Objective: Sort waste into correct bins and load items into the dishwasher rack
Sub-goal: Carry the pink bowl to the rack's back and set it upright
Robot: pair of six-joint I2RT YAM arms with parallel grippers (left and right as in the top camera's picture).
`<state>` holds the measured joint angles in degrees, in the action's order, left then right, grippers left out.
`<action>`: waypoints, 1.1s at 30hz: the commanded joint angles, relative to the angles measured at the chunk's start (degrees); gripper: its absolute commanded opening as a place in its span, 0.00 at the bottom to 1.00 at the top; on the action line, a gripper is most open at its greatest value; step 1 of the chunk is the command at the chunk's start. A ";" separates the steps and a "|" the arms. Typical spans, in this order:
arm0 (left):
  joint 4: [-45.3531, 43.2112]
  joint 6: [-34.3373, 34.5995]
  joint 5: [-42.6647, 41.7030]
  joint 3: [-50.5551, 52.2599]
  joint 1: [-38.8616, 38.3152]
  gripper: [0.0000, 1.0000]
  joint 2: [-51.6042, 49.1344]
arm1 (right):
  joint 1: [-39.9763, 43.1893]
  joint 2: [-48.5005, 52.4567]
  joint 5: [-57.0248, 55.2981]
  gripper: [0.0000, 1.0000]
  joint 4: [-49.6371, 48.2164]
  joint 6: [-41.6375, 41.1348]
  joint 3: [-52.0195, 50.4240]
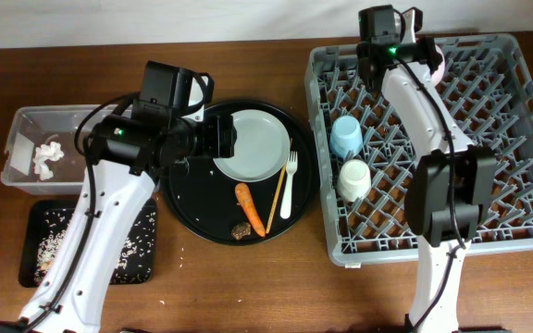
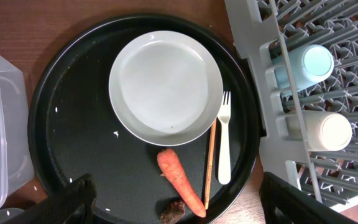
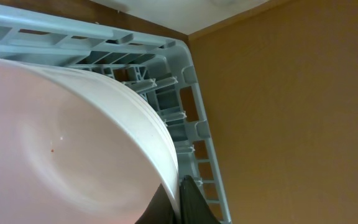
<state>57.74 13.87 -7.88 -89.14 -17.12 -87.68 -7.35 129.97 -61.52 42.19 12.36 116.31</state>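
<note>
My left gripper (image 1: 220, 137) (image 2: 179, 202) hangs open and empty above the round black tray. On that tray lie the pale grey plate (image 1: 253, 143) (image 2: 165, 84), white fork (image 1: 290, 185) (image 2: 224, 140), chopstick (image 1: 275, 202) (image 2: 210, 163), carrot (image 1: 250, 208) (image 2: 180, 180) and brown lump (image 1: 241, 230) (image 2: 174, 210). My right gripper (image 1: 422, 51) (image 3: 180, 199) is shut on the rim of the white-pink bowl (image 1: 440, 63) (image 3: 61, 137) at the far side of the dishwasher rack (image 1: 516, 185) (image 3: 166, 93). The blue cup (image 1: 346, 136) and cream cup (image 1: 353, 178) stand in the rack. The red wrapper is out of view.
The clear tub (image 1: 26, 125) at the far left holds white tissue (image 1: 48, 155). The shallow black rectangular tray (image 1: 35, 217) in front of it holds rice scraps (image 1: 54, 245). The round black tray (image 1: 192, 199) lies between the bins and the rack.
</note>
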 commanded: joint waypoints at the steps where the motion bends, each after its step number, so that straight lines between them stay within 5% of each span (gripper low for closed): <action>1: 0.07 -0.52 0.46 0.28 0.15 0.84 0.37 | -2.34 2.62 -0.85 0.04 1.92 1.18 0.35; 12: 0.02 -0.52 0.46 0.28 0.15 0.84 0.37 | -5.64 2.60 -2.14 0.04 7.76 0.96 0.37; 17: 0.02 -0.52 0.46 0.28 0.15 0.84 0.37 | -1.46 2.60 -2.21 0.04 2.56 15.91 0.37; 23: 0.00 -0.52 0.46 0.28 0.15 0.84 0.37 | 5.64 2.60 -8.26 0.04 -7.80 23.74 0.35; 33: -0.59 -0.55 0.48 0.28 0.15 0.83 0.37 | 0.61 2.62 -7.10 0.04 -6.88 24.06 -2.32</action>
<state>57.39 13.87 -7.88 -89.14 -17.10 -87.68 -4.19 131.96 -69.63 35.22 36.56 114.93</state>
